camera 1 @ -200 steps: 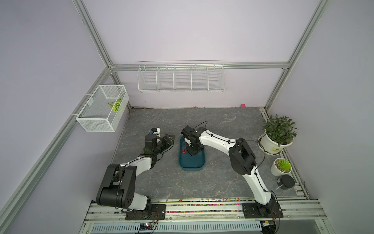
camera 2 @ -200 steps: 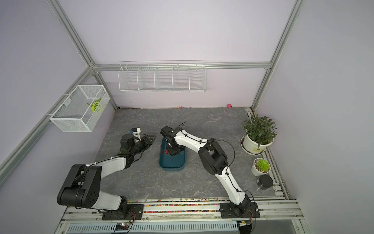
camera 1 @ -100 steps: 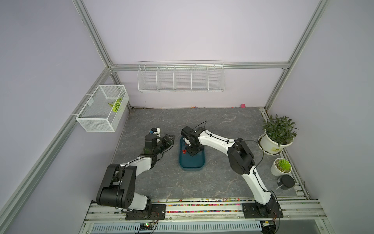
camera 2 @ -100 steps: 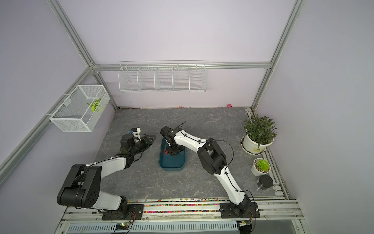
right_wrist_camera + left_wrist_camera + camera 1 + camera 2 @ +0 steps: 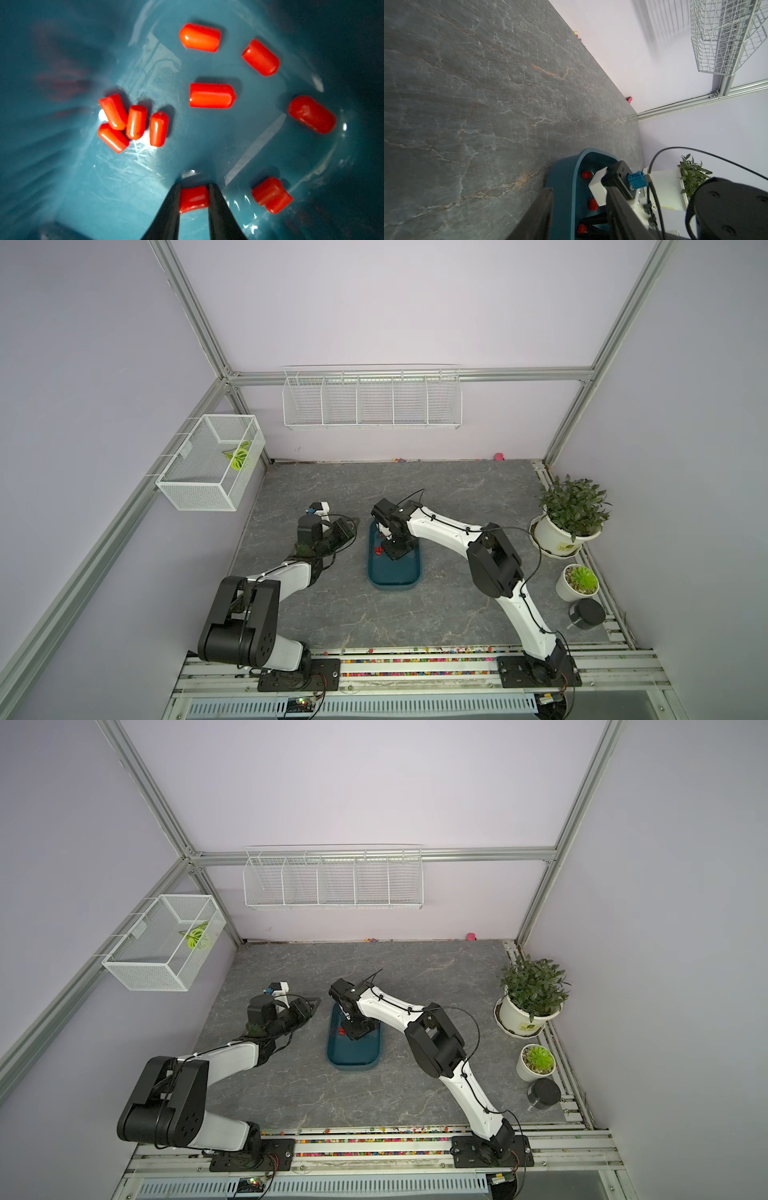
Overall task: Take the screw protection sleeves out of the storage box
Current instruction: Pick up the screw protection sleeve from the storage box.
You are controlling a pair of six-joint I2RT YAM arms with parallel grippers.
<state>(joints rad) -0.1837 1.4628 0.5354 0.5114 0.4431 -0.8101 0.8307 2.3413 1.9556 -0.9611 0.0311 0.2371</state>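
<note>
The dark teal storage box [image 5: 392,577] [image 5: 353,1057] lies mid-table. Several red screw protection sleeves [image 5: 212,95] lie loose on its floor [image 5: 187,153], some in a cluster [image 5: 135,122]. My right gripper [image 5: 194,188] [image 5: 395,551] reaches down into the box, its two black fingers pressed against both sides of one sleeve [image 5: 193,198]. My left gripper [image 5: 579,207] [image 5: 348,530] rests low beside the box's left wall [image 5: 564,187], jaws apart with nothing between them. A few sleeves [image 5: 592,204] show beyond it inside the box.
At the right edge stand a leafy potted plant [image 5: 569,510], a small succulent pot [image 5: 579,578] and a black cylinder [image 5: 587,613]. White wire baskets hang on the back wall [image 5: 372,402] and left wall [image 5: 212,462]. A pink blob [image 5: 498,456] lies at the back.
The right gripper's jaws have closed in onto a sleeve inside the box. The left arm has not moved.
</note>
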